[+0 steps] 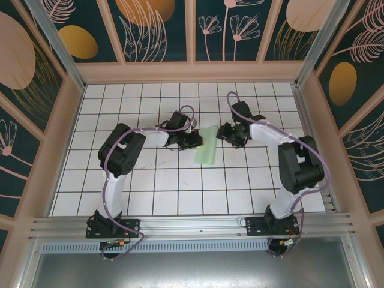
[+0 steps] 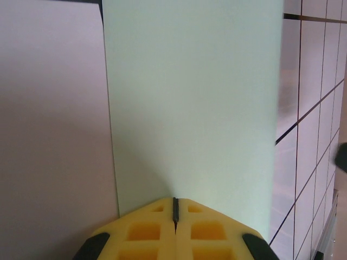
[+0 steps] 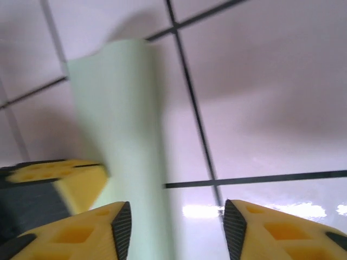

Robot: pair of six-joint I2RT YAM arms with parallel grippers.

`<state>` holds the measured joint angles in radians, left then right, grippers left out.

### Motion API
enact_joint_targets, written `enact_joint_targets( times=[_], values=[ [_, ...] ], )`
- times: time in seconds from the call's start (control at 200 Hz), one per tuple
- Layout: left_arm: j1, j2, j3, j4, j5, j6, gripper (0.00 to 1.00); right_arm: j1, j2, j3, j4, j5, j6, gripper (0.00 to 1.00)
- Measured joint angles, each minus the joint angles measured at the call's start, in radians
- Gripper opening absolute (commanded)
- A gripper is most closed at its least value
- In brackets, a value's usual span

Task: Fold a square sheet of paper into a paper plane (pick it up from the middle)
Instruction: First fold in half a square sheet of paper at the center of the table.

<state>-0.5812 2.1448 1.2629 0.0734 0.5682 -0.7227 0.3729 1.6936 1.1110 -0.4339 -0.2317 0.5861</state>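
In the overhead view the sheet of paper (image 1: pixel 207 144), pale mint green and folded into a long narrow strip, sits at the centre of the frame on the white tiled surface (image 1: pixel 180 192). It slants from upper right to lower left. The left arm (image 1: pixel 120 156) reaches in from the lower left, and the left jaws cover part of the strip's left edge. The right arm (image 1: pixel 294 162) bends in from the right, with the right jaws just beside the strip's upper right end.

In the left wrist view two yellow fingers (image 2: pixel 146 232) press together at the bottom centre, clenched on the near edge of the sheet, which rises through the middle of the frame. Plain surface lies to its left and grid lines to its right. A dark blur at the right edge is too soft to name.

In the right wrist view the yellow fingers (image 3: pixel 282 230) stand apart along the bottom, released and holding nothing. The sheet runs from the upper left down into the left side of that gap, close to the left-hand finger; whether they touch I cannot tell. The left arm's yellow finger (image 3: pixel 59 181) sits against the sheet at the left edge.

Dark floral wall panels (image 1: pixel 156 30) enclose the surface on three sides. An aluminium rail (image 1: pixel 192 225) crosses the bottom of the overhead view, and purple cables (image 1: pixel 108 192) trail along both arms.
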Motion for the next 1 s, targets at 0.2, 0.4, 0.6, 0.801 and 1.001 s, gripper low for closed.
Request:
enact_joint_targets(
  times=[0.2,0.4,0.6,0.801,1.001],
  values=[
    [0.000,0.000,-0.001,0.002,0.000,0.000,0.00,0.035,-0.034,-0.060,0.145,-0.109,0.054,0.18],
    [0.000,0.000,-0.001,0.002,0.000,0.000,0.00,0.051,0.029,-0.063,0.207,-0.137,0.113,0.00],
    [0.000,0.000,0.000,0.001,-0.001,0.000,0.00,0.068,0.109,-0.062,0.221,-0.140,0.131,0.00],
    [0.000,0.000,0.000,-0.001,-0.001,0.000,0.00,0.076,0.157,-0.041,0.222,-0.164,0.130,0.00],
    [-0.001,0.000,0.003,-0.006,-0.005,0.000,0.00,0.076,0.201,-0.009,0.222,-0.167,0.130,0.00]
  ],
)
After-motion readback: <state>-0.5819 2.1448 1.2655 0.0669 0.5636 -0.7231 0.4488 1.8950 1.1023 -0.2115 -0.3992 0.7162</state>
